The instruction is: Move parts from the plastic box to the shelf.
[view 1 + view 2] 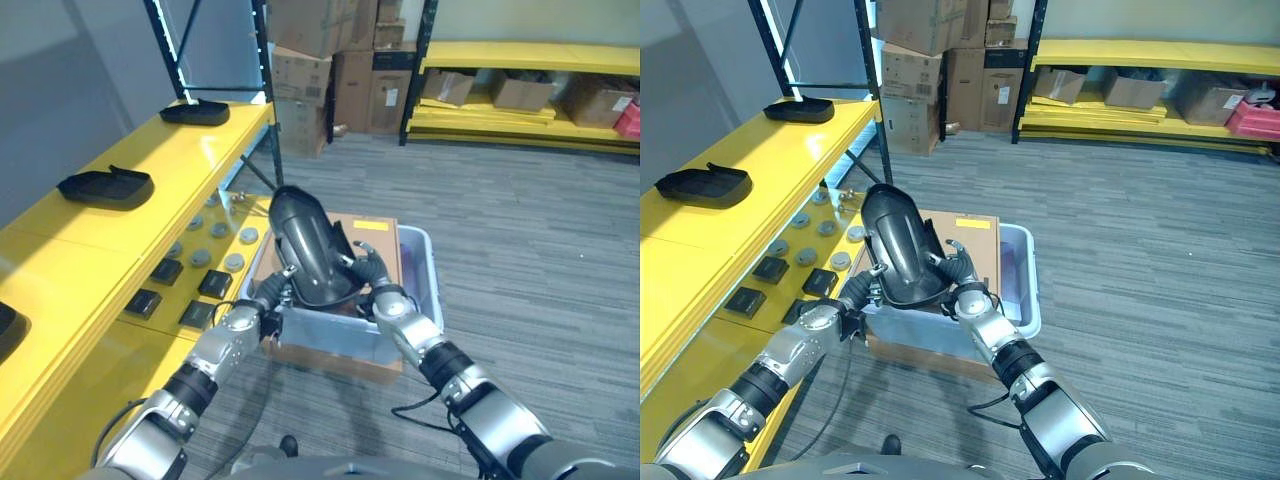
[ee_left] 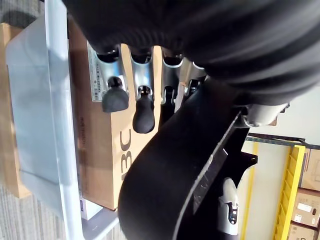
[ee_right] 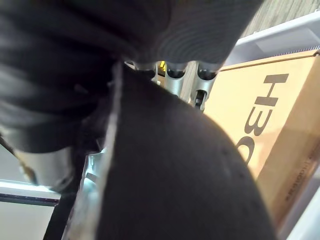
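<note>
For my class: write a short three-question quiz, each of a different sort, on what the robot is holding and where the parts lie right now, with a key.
1. True or false: the large black part is held above the plastic box between both robot hands.
2. Multiple choice: what lies inside the plastic box under the part? A) a cardboard box B) a red bucket C) a coil of rope
3. Fill in: three black parts already rest on the top level of the ____ shelf.

Key
1. True: the left robot hand and the right robot hand grip it from either side.
2. A
3. yellow
</note>
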You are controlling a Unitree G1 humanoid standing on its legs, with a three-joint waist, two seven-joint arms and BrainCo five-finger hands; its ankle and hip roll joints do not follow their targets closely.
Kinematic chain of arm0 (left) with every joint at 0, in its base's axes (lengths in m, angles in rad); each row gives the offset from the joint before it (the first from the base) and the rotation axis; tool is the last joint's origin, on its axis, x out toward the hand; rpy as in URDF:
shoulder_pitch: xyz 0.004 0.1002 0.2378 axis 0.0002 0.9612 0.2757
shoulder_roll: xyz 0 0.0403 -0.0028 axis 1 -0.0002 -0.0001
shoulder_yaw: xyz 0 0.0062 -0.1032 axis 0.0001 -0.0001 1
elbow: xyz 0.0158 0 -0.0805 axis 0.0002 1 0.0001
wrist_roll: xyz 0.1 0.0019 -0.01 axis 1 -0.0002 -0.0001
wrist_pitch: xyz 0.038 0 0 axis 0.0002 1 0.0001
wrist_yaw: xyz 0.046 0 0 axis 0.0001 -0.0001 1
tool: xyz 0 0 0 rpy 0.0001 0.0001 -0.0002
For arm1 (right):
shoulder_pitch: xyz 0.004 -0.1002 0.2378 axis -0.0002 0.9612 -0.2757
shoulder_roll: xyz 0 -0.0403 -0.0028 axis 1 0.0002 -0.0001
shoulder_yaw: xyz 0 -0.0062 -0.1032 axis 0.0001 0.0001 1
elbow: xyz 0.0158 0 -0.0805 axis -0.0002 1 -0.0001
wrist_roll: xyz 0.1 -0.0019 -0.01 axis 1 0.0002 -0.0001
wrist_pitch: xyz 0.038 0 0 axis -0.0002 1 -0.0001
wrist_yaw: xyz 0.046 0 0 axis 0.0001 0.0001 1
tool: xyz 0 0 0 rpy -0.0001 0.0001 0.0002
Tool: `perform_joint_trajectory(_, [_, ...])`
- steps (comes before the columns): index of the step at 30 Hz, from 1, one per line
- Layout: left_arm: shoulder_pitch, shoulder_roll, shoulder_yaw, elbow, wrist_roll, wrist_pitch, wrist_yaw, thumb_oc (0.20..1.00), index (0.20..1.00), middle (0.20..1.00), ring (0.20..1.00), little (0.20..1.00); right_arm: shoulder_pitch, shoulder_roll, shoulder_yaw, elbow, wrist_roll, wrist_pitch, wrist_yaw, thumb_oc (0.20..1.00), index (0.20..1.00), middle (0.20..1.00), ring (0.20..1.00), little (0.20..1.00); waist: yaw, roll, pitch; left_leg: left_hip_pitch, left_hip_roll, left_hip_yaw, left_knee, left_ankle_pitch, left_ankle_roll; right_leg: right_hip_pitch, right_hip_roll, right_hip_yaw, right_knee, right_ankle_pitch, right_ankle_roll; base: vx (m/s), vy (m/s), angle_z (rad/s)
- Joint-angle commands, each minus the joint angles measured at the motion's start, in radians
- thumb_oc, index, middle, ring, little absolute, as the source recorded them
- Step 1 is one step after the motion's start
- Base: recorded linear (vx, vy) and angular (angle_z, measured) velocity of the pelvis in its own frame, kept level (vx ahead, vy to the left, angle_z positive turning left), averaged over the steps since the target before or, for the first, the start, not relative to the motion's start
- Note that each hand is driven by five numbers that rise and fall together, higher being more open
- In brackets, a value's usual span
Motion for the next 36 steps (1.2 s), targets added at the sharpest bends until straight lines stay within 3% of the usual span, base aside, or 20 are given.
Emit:
perform_joint_trajectory(1, [-0.115,-0.04,0.015,-0.033,-0.005,-0.158,-0.011,0.2,0.2,0.2,0.2,0.2,-0.04,0.063,-0.006,0.033,0.045,-0.091,0.002,1.0,1.0,1.0,1.0,1.0,0.024,-0.085,-0.019,0.016,-0.011,-0.023,-0.018,-0.073,0.007,0.045,-0.138,0.006,-0.14,0.11,0.12,0.0,0.0,0.0])
perform_joint_trajectory(6, [-0.116,-0.033,0.034,-0.022,-0.005,-0.194,0.016,0.2,0.2,0.2,0.2,0.2,-0.037,0.059,-0.022,0.045,0.066,-0.083,-0.014,1.0,1.0,1.0,1.0,1.0,0.022,-0.086,-0.021,0.017,-0.011,-0.02,-0.02,-0.072,0.005,0.046,-0.138,0.007,-0.144,0.111,0.121,0.0,0.0,0.0])
perform_joint_trajectory(11, [-0.104,-0.002,0.07,-0.05,0.089,-0.247,0.068,0.2,0.2,0.2,0.2,0.2,-0.01,0.038,-0.056,-0.015,0.077,-0.07,-0.043,1.0,1.0,1.0,1.0,1.0,0.016,-0.086,-0.017,0.017,-0.009,-0.02,-0.023,-0.069,0.004,0.044,-0.136,0.014,-0.147,0.115,0.12,0.0,0.0,0.0])
perform_joint_trajectory(17, [0.038,0.123,0.243,-0.168,0.187,-0.319,0.12,0.2,0.2,0.2,0.2,0.2,0.227,-0.085,-0.222,-0.195,0.068,-0.061,-0.03,1.0,1.0,1.0,1.0,1.0,-0.013,-0.09,-0.01,0.015,-0.009,-0.007,-0.027,-0.067,0.009,0.036,-0.135,0.028,-0.147,0.117,0.125,0.0,0.007,-0.01])
perform_joint_trajectory(18, [0.113,0.156,0.327,-0.2,0.212,-0.348,0.116,0.2,0.2,0.2,0.2,0.2,0.332,-0.103,-0.302,-0.207,0.072,-0.055,-0.019,1.0,1.0,1.0,1.0,1.0,-0.026,-0.09,-0.008,0.014,-0.009,-0.002,-0.029,-0.066,0.012,0.03,-0.134,0.035,-0.143,0.117,0.126,0.0,0.031,-0.11])
perform_joint_trajectory(19, [0.118,0.158,0.332,-0.202,0.213,-0.351,0.114,0.2,0.2,0.2,0.2,0.2,0.338,-0.104,-0.306,-0.208,0.068,-0.054,-0.017,1.0,1.0,1.0,1.0,1.0,-0.026,-0.09,-0.009,0.014,-0.009,-0.001,-0.029,-0.066,0.012,0.029,-0.134,0.035,-0.143,0.116,0.126,0.0,0.053,-0.23])
perform_joint_trajectory(20, [0.196,0.184,0.429,-0.233,0.206,-0.377,0.099,0.2,0.2,0.2,0.2,0.2,0.429,-0.107,-0.382,-0.187,0.055,-0.022,-0.008,1.0,1.0,1.0,1.0,1.0,-0.04,-0.09,-0.007,0.011,-0.011,0.005,-0.031,-0.064,0.015,0.023,-0.135,0.04,-0.138,0.116,0.128,0.0,0.037,-0.19])
perform_joint_trajectory(23, [0.267,0.205,0.513,-0.279,0.208,-0.382,0.091,0.2,0.2,0.2,0.2,0.2,0.506,-0.093,-0.442,-0.113,0.023,-0.024,0.031,1.0,1.0,1.0,1.0,1.0,-0.043,-0.088,-0.003,0.002,-0.02,0.001,-0.031,-0.066,0.021,0.015,-0.14,0.042,-0.128,0.113,0.132,-0.01,0.025,-0.18])
perform_joint_trajectory(26, [0.326,0.219,0.587,-0.317,0.204,-0.394,0.108,0.2,0.2,0.2,0.2,0.2,0.583,-0.052,-0.496,-0.016,0.023,-0.025,0.067,1.0,1.0,1.0,1.0,1.0,-0.042,-0.088,0.001,-0.019,-0.038,-0.038,-0.031,-0.068,0.036,-0.004,-0.137,0.07,-0.078,0.09,0.134,-0.02,-0.03,-0.06])
perform_joint_trajectory(29, [0.323,0.211,0.59,-0.3,0.204,-0.436,0.134,0.2,0.2,0.2,0.2,0.2,0.661,-0.039,-0.523,0.054,-0.013,-0.05,0.094,1.0,1.0,1.0,1.0,1.0,-0.082,-0.084,0.005,-0.042,-0.061,-0.158,-0.031,-0.048,0.049,-0.031,-0.048,0.202,-0.026,0.039,0.089,-0.07,-0.079,0.49])
perform_joint_trajectory(32, [0.327,0.204,0.6,-0.328,0.187,-0.424,0.164,0.2,0.2,0.2,0.2,0.2,0.665,-0.034,-0.499,0.108,-0.058,-0.04,0.115,1.0,1.0,1.0,1.0,1.0,-0.075,-0.088,0.015,-0.055,-0.064,-0.205,-0.031,-0.03,0.04,-0.039,-0.018,0.199,-0.012,0.028,0.075,-0.11,-0.122,1.74])
perform_joint_trajectory(33, [0.352,0.202,0.613,-0.345,0.176,-0.436,0.182,0.2,0.2,0.2,0.2,0.2,0.65,-0.041,-0.466,0.153,-0.077,-0.03,0.117,1.0,1.0,1.0,1.0,1.0,-0.043,-0.09,0.031,-0.072,-0.056,-0.238,-0.031,-0.005,0.025,-0.035,0.005,0.189,-0.01,0.014,0.057,-0.13,-0.118,0.75])
perform_joint_trajectory(36, [0.374,0.201,0.629,-0.333,0.162,-0.451,0.193,0.2,0.2,0.2,0.2,0.2,0.623,-0.055,-0.421,0.236,-0.111,-0.052,0.13,1.0,1.0,1.0,1.0,1.0,-0.001,-0.092,0.056,-0.113,-0.053,-0.271,-0.028,0.028,0.003,-0.018,0.021,0.157,-0.021,0.007,0.043,-0.13,-0.08,0.99])
